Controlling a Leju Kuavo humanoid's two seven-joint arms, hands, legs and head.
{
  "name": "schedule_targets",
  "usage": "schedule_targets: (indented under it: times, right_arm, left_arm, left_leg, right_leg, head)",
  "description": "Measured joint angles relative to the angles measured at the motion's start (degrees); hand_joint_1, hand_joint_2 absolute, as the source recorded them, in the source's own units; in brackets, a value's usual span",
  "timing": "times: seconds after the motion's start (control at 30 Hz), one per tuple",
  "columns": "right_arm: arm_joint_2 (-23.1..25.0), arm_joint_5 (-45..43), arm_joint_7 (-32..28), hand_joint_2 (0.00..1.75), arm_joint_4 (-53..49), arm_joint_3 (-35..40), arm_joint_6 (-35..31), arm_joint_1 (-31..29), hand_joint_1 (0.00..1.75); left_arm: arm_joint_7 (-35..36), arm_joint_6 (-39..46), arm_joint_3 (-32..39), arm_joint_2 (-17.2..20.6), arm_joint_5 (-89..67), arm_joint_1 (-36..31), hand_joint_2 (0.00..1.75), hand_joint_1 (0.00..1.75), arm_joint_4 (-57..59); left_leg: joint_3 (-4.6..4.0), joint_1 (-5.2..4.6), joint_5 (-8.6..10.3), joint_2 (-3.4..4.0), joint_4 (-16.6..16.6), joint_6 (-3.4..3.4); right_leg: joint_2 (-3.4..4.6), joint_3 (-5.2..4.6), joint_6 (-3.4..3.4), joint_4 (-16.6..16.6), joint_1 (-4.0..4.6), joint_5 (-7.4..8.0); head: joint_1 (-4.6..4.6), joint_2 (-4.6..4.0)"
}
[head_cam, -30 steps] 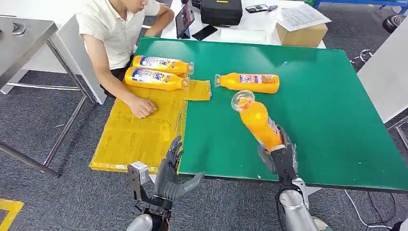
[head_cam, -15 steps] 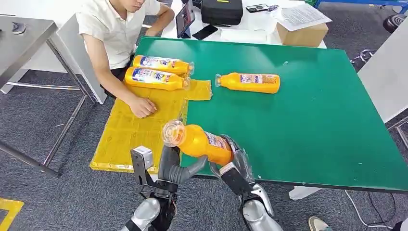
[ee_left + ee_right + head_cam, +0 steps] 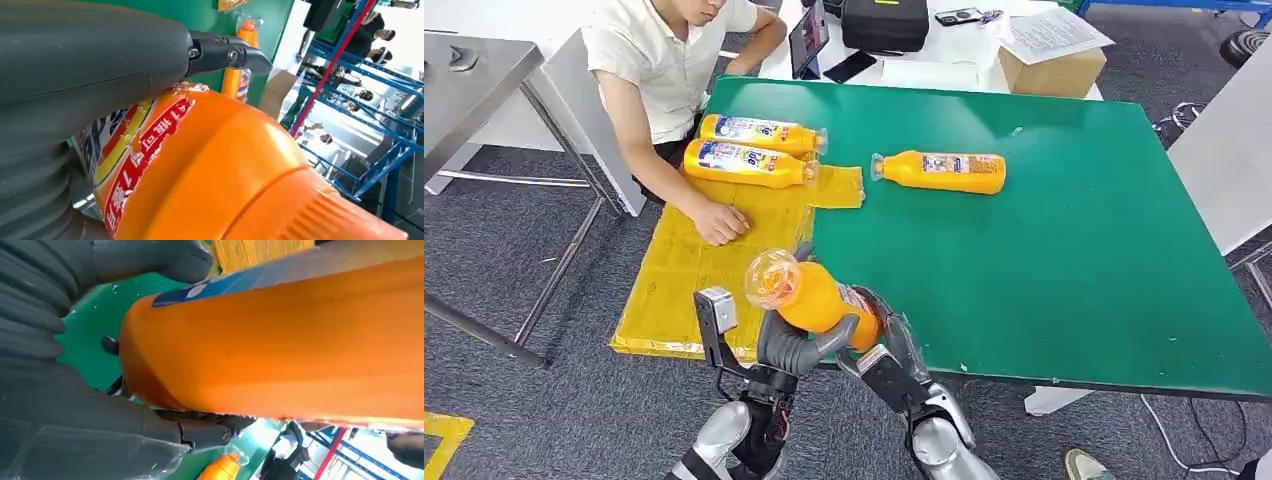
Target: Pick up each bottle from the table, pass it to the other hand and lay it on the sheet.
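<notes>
A: Where is the bottle being handled?

B: The held bottle hangs above the near edge of the green counter, close to the counter's near-left corner, just right of the yellow sheet. It lies tilted, its clear cap end pointing left and up, its base toward the right.

A: Who has hold of it?

B: Both. The right hand grips the base end from below; in the right wrist view its fingers curl around the orange body. The left hand comes up under the middle, with its thumb lying across the near side of the bottle. In the left wrist view the thick grey thumb presses on the label, so the fingers of both hands are closed on the same bottle.

A: And the other bottles?

B: Two labelled bottles lie side by side at the far end of the sheet, caps pointing right. A third bottle lies on its side on the bare green counter, right of the sheet's far corner, cap pointing left, well apart from the hands.

A: Anyone nearby?

B: A person in a white shirt sits at the far-left side, one hand resting flat on the sheet, near the two laid bottles. Beyond the green counter sit a black case, a cardboard box with papers on top, and a phone.
</notes>
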Motion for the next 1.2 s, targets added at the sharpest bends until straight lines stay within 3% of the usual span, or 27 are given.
schedule_targets:
  times: [0.07, 0.1, 0.13, 0.17, 0.23, 0.27, 0.3, 0.33, 0.53, 0.67, 1.03, 1.07, 1.2]
  right_arm:
    - [0.0, -0.1, 0.0, 1.75, 0.2, 0.2, 0.0, -0.1, 1.75]
    - [0.0, -0.1, 0.0, 1.75, 0.3, 0.2, 0.0, -0.2, 1.75]
    - [0.0, -0.1, 0.0, 1.75, 0.5, 0.2, 0.0, -0.3, 1.75]
    - [0.0, -0.1, 0.0, 1.75, 0.5, 0.3, 0.0, -0.3, 1.75]
    - [0.0, -0.2, 0.0, 1.75, 0.7, 0.3, 0.1, -0.3, 1.75]
    - [0.0, -0.3, 0.0, 1.75, 0.7, 0.3, 0.4, -0.3, 1.47]
    - [0.0, -0.5, -0.1, 1.75, 0.7, 0.3, 0.7, -0.4, 0.28]
    - [0.0, -0.5, -0.2, 1.75, 0.7, 0.3, 1.0, -0.6, 0.0]
    - [0.0, -1.5, -0.7, 1.75, 1.3, 1.9, 5.7, -1.2, 0.0]
    - [-0.1, -1.4, -1.6, 1.75, 1.6, 3.0, 7.1, -1.2, 0.0]
    - [0.1, -1.4, -1.9, 1.75, 1.1, 4.4, 2.9, 0.0, 0.0]
    - [0.2, -1.9, -1.9, 0.0, 1.0, 4.3, 2.1, 0.4, 0.0]
    - [1.1, -3.0, -4.4, 0.0, -0.5, 2.0, -6.5, 2.5, 0.0]
  left_arm:
    - [0.1, 0.0, 0.0, 0.0, 0.0, 0.0, 1.75, 0.0, 0.0]
    - [0.1, 0.0, 0.0, 0.0, 0.0, 0.0, 1.75, 0.1, -0.1]
    - [0.1, -0.1, 0.0, 0.0, 0.0, 0.0, 1.75, 0.87, -0.1]
    - [0.1, -0.2, 0.0, 0.0, 0.1, 0.0, 1.75, 1.75, -0.1]
    - [0.3, -0.9, 0.0, 0.0, 0.2, 0.0, 1.75, 1.75, -0.1]
    - [0.3, -1.6, 0.0, 0.0, 0.3, 0.0, 1.75, 1.75, -0.1]
    - [0.2, -2.0, 0.0, 0.0, 0.5, 0.0, 1.75, 1.75, -0.1]
    - [0.2, -2.4, 0.1, 0.0, 1.0, 0.0, 1.75, 1.75, -0.1]
    - [-1.1, -6.1, 1.3, 0.2, 3.0, 0.2, 1.75, 1.75, -1.2]
    - [-3.2, -4.3, 1.9, 0.3, 0.0, 0.7, 1.75, 1.75, -2.2]
    - [-6.6, 1.5, 3.7, -0.2, -7.3, 0.7, 1.75, 1.75, -2.7]
    - [-6.6, 1.5, 3.9, -0.2, -7.6, 0.7, 1.75, 1.75, -2.7]
    - [-7.0, 4.6, 5.2, 0.0, -12.6, 0.7, 1.75, 1.75, -2.8]
  left_leg:
    - [0.0, 0.0, 0.0, 0.0, 0.0, 0.0]
    - [0.0, 0.0, 0.0, 0.0, 0.0, 0.0]
    - [0.0, 0.0, 0.0, 0.0, 0.0, 0.0]
    - [0.0, 0.0, 0.0, 0.0, 0.0, 0.0]
    - [0.0, 0.0, 0.0, 0.0, 0.0, 0.0]
    - [0.0, 0.0, 0.0, 0.0, 0.0, 0.0]
    - [0.0, 0.0, 0.0, 0.0, 0.0, 0.0]
    - [0.0, 0.0, 0.0, 0.01, 0.0, 0.0]
    - [0.0, 0.01, 0.01, 0.01, 0.0, 0.0]
    - [0.0, 0.01, 0.01, 0.01, 0.0, 0.0]
    - [0.0, 0.01, 0.01, 0.01, 0.0, 0.0]
    - [0.0, 0.01, 0.01, 0.01, 0.0, 0.0]
    - [-0.01, 0.01, 0.01, 0.01, 0.0, 0.0]
  right_leg:
    - [0.0, 0.0, 0.0, 0.0, 0.0, 0.0]
    - [0.0, 0.0, 0.0, 0.0, 0.0, 0.0]
    - [0.0, 0.0, 0.0, 0.0, 0.0, 0.0]
    - [0.0, 0.0, 0.0, 0.0, 0.0, 0.0]
    - [0.0, 0.0, 0.0, 0.0, 0.0, 0.0]
    - [0.0, 0.0, 0.0, 0.0, 0.01, 0.0]
    - [0.0, -0.01, 0.0, 0.0, 0.01, 0.0]
    - [0.01, -0.01, 0.0, 0.0, 0.01, 0.0]
    - [0.0, -0.01, 0.0, 0.0, 0.0, 0.0]
    - [0.0, -0.03, 0.0, 0.0, 0.0, 0.0]
    - [0.01, -0.03, 0.0, 0.0, 0.01, 0.0]
    - [0.01, -0.03, 0.0, 0.0, 0.01, 0.0]
    - [0.0, -0.04, 0.0, 0.0, 0.01, 0.0]
  head:
    - [0.0, 0.0]
    - [0.0, 0.0]
    - [0.0, 0.0]
    - [0.0, 0.0]
    - [0.0, 0.0]
    - [0.0, 0.0]
    - [0.0, 0.0]
    - [0.0, 0.0]
    - [-0.02, 0.0]
    - [0.02, 0.0]
    - [0.0, 0.0]
    - [0.0, 0.0]
    - [0.0, 0.0]
